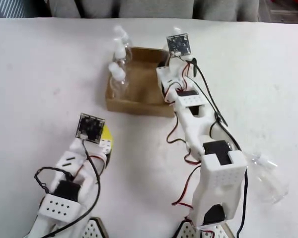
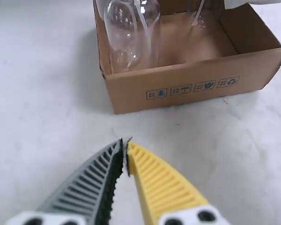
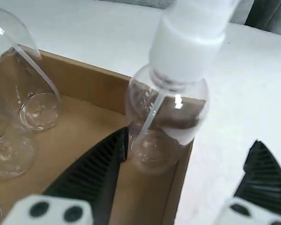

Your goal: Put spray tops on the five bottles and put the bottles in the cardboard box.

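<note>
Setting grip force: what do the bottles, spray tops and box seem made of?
The bottles look like clear glossy plastic, the dip tube showing through; glass can't be ruled out. The spray tops are opaque white, probably matte plastic. The box is brown matte cardboard with raw cut edges.

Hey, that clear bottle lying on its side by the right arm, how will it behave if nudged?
The bottle looks round and lies on its side on the flat table, so it would probably roll. It appears clear and empty, so it is likely light and skids away easily.
</note>
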Motion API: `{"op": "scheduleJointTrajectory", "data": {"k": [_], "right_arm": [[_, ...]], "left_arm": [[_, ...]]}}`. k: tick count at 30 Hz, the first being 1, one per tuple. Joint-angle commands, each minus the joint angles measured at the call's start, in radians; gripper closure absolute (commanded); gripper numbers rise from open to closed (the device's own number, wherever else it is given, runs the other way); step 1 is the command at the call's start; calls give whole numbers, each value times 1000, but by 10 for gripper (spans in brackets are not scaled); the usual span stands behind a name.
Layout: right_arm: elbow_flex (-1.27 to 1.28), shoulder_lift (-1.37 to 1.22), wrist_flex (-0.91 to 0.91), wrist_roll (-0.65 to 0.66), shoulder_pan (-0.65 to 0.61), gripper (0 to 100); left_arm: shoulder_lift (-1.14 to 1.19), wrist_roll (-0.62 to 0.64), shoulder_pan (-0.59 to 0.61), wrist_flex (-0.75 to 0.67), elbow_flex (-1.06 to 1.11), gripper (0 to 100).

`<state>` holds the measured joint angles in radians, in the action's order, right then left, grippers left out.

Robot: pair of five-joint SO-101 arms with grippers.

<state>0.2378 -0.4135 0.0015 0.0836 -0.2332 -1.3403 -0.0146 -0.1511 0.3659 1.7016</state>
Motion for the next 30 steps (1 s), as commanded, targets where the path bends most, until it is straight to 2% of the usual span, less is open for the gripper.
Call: {"op": "scheduleJointTrajectory", "data": {"k": [1,11,15,30], "right_arm": [[-8,76,5,-2,1,657],[-8,104,10,-2,1,656],[-6,139,36,-66,7,656],[-6,168,62,-78,2,656]], "left_arm": [[-21,-11,7,-31,-3,976],[-21,-11,7,-31,-3,976],[-21,-11,7,-31,-3,976],[-21,-11,7,-31,-3,976]]}}
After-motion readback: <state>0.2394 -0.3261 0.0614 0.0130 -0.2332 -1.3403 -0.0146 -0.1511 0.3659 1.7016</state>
